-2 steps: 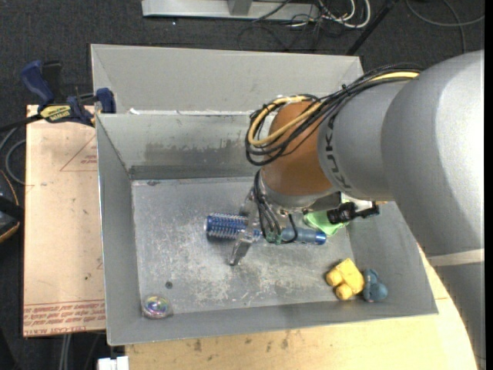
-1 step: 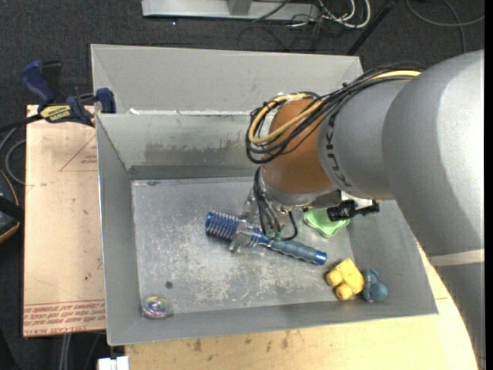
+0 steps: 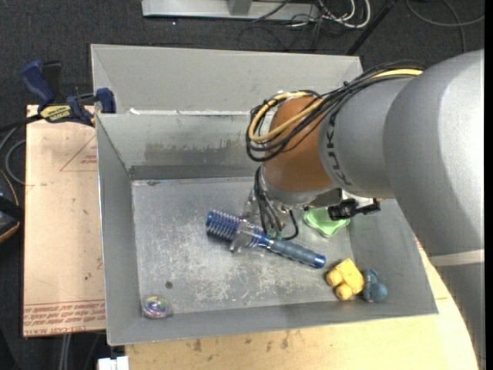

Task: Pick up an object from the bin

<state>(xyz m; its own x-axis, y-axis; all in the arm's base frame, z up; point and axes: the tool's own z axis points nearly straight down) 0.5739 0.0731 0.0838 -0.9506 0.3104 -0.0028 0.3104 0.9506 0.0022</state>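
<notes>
Blue plastic brush (image 3: 291,249), with a ribbed, coil-like bristle head at its left end and a slim handle running right and toward the near wall, lay at the middle of the grey metal bin (image 3: 192,272). Its neck, where head met handle, was hard to make out beneath the pincer (image 3: 260,225), which sat low over that spot and seemed to touch it. How far open the pincer stood could not be told, nor whether it had hold of the brush; dark cables and the orange wrist cover (image 3: 296,156) above hid much of it.

Just right of the pincer lay a pale green translucent plastic piece (image 3: 326,222), its far part hidden behind the wrist, so its shape stayed unclear. Near the right end of the near wall sat a yellow blocky plastic toy (image 3: 344,277), and touching it on the right a small grey-blue lump (image 3: 375,287) too small to identify. Well apart, in the near left corner, rested a small clear glassy ball (image 3: 156,307).
</notes>
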